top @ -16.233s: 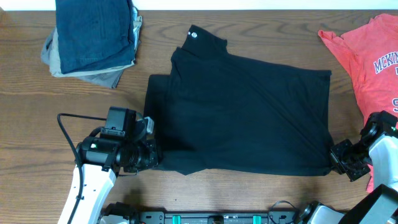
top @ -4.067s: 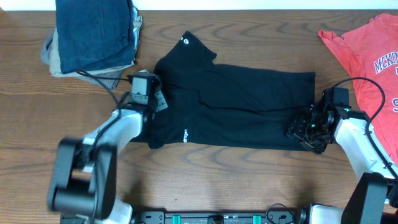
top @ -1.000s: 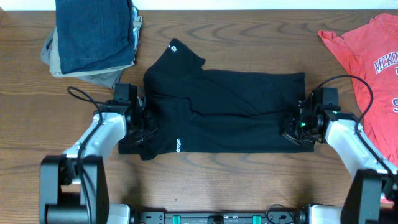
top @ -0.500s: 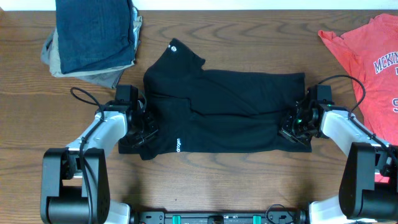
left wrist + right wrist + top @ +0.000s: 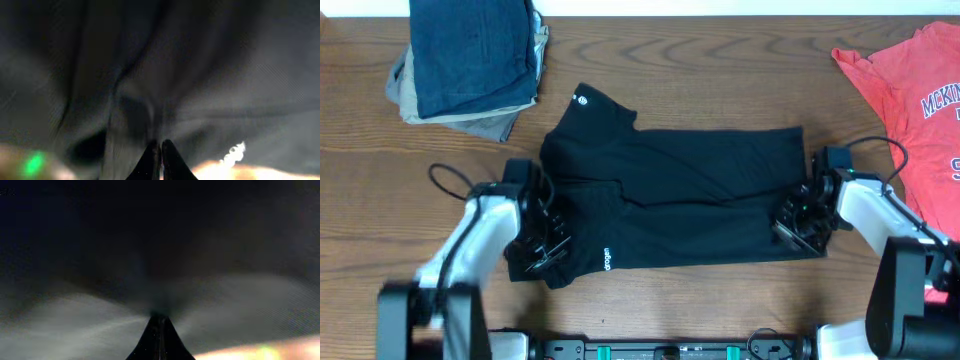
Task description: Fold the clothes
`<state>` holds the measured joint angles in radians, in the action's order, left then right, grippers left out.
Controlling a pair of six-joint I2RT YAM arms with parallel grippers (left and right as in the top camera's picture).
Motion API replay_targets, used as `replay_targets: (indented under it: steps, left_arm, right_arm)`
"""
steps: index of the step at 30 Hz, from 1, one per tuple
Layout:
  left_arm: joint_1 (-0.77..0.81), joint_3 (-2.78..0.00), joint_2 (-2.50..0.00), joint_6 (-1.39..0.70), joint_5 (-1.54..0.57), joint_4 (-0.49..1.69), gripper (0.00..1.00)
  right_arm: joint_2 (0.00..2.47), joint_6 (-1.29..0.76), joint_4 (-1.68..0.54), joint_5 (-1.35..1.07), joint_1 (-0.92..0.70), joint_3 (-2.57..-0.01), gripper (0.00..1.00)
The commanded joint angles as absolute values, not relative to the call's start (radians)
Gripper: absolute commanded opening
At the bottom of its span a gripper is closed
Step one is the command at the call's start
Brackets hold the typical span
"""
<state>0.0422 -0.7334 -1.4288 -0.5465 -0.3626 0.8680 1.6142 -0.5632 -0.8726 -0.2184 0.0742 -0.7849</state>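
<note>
the black t-shirt is soft, limp and light; the left hand and right hand each pinch, seemingly, its opposite end edges, which are good holds.

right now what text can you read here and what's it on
"MCKIN": navy letters on the red shirt, cut off at the frame edge.
"S": below it, same shirt, also cut off.
White lettering on the black shirt, lower left: "drogen".
Round white mark at its upper left tip: too small to read.
Wrist views: none.
</note>
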Motion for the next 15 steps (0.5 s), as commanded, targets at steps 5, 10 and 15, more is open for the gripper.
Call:
replay_targets:
  steps: [5,10,15]
  left_arm:
    - [0.043,-0.736,-1.106,-0.544,-0.348,0.993,0.06]
    - [0.043,-0.739,-0.908,-0.545,-0.348,0.982,0.06]
    - [0.043,-0.782,-0.841,-0.515,-0.348,0.862,0.45]
  right_arm:
    - [1.388,-0.588,-0.993,-0.095,0.06,-0.775,0.01]
    - [1.175,-0.572,-1.025,-0.095,0.06,-0.795,0.02]
    - [1.037,-0.482,-1.025,-0.136,0.06,-0.842,0.51]
